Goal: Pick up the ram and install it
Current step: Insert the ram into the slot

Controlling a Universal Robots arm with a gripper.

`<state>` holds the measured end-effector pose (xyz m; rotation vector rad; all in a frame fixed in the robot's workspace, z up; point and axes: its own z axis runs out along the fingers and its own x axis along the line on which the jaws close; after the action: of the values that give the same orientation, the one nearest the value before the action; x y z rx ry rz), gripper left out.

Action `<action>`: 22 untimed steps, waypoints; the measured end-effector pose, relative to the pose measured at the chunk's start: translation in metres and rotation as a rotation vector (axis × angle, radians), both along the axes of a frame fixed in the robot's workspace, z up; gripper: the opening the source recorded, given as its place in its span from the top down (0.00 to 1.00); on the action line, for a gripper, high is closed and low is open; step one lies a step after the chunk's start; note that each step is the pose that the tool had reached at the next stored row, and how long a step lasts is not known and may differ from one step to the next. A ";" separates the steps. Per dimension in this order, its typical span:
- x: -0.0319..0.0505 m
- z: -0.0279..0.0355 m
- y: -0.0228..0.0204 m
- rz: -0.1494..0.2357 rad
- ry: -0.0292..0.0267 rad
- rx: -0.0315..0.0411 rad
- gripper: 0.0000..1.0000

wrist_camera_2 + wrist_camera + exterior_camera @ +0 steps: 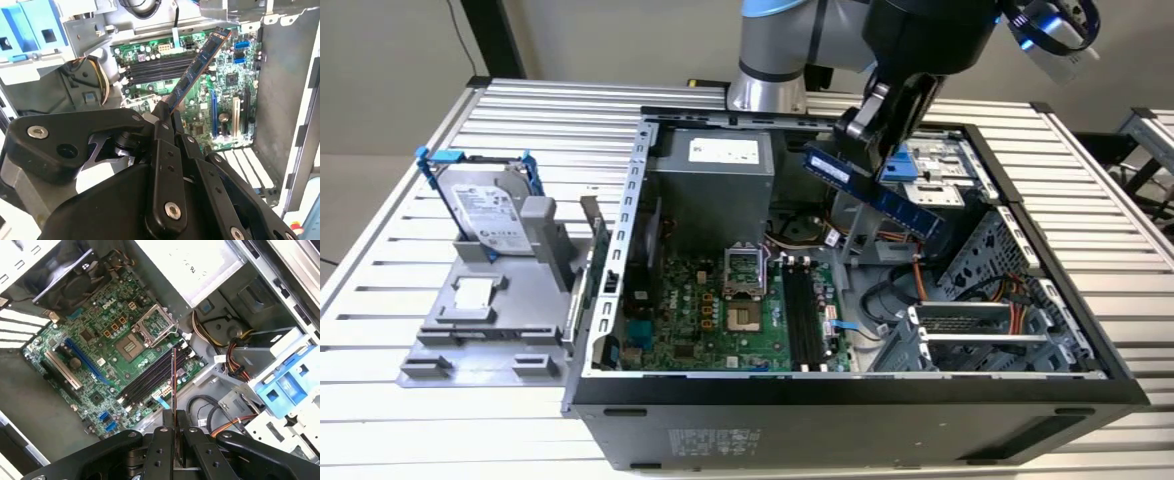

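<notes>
Ram (pixel 197 67): long, thin, flat stick; blue-green board carrying dark rectangular chips.
Gripper (pixel 167 110): matte black, bolted links, clamped on ram's middle.

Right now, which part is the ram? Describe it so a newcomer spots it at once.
Start at the open computer case in the exterior view. Over it, the gripper holds the ram near its middle, tilted in the air. It is a long, thin, flat stick, unlike the black slots fixed on the green motherboard.
</notes>
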<state>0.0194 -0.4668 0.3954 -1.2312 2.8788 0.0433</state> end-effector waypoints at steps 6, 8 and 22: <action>0.0000 0.0000 0.0000 -0.081 0.0000 -0.0009 1.00; 0.0000 0.0000 0.0000 -0.107 0.0000 -0.0013 1.00; 0.0000 0.0000 0.0000 -0.288 -0.0001 -0.0041 1.00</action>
<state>0.0194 -0.4668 0.3954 -0.8052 3.0235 0.0345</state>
